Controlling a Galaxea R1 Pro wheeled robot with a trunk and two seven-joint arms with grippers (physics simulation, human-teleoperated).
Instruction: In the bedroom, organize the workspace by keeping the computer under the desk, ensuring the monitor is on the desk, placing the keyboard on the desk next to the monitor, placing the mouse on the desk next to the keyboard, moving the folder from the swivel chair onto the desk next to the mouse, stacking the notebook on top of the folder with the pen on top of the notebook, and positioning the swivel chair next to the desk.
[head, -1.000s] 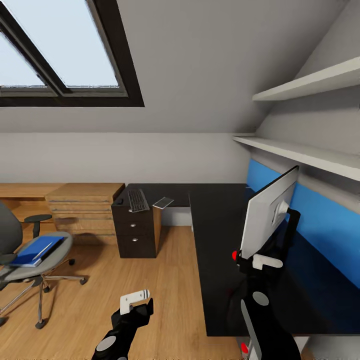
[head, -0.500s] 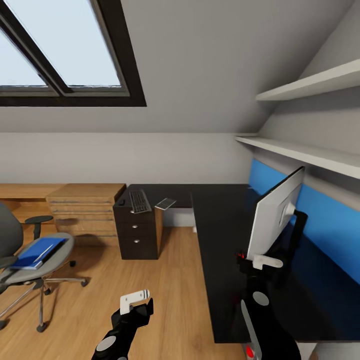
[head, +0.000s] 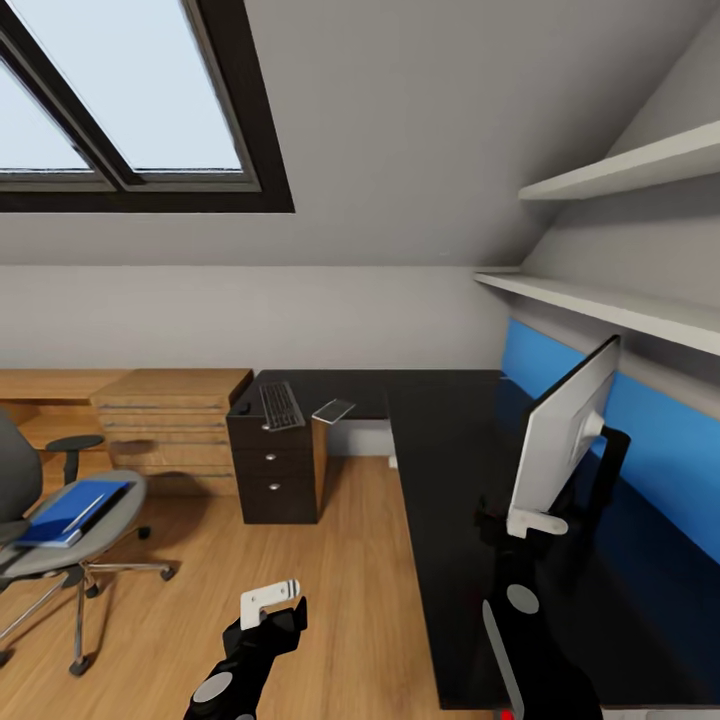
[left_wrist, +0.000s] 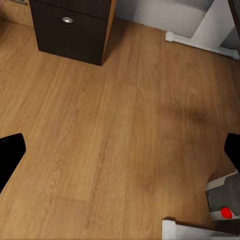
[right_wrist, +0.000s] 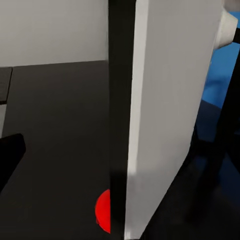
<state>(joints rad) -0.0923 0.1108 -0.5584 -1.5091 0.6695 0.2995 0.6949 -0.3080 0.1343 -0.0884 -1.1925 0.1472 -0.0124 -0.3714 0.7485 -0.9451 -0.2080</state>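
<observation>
The monitor (head: 562, 440) stands with its pale back to me on the black desk (head: 450, 450). My right gripper (head: 522, 522) straddles its lower corner. In the right wrist view one fingertip (right_wrist: 11, 152) stands well clear of the monitor (right_wrist: 165, 110), so it is open. My left gripper (head: 271, 603) hangs open over the wooden floor (left_wrist: 120, 130). The keyboard (head: 281, 405), mouse (head: 243, 404) and notebook (head: 333, 410) lie at the desk's far end. The blue folder (head: 62, 510) rests on the swivel chair (head: 40, 558). The computer is partly in view on the floor. I cannot make out the pen.
A light wooden drawer chest (head: 170, 415) stands left of the desk's black drawer unit (head: 275, 470). Wall shelves (head: 600, 305) and a blue wall panel (head: 660, 450) run along the desk's right side. The desk's white leg (left_wrist: 215, 25) meets the floor beside the unit.
The whole picture has slid slightly right, so the camera moved. The monitor now sits farther right relative to my right gripper. Both arms keep their pose.
</observation>
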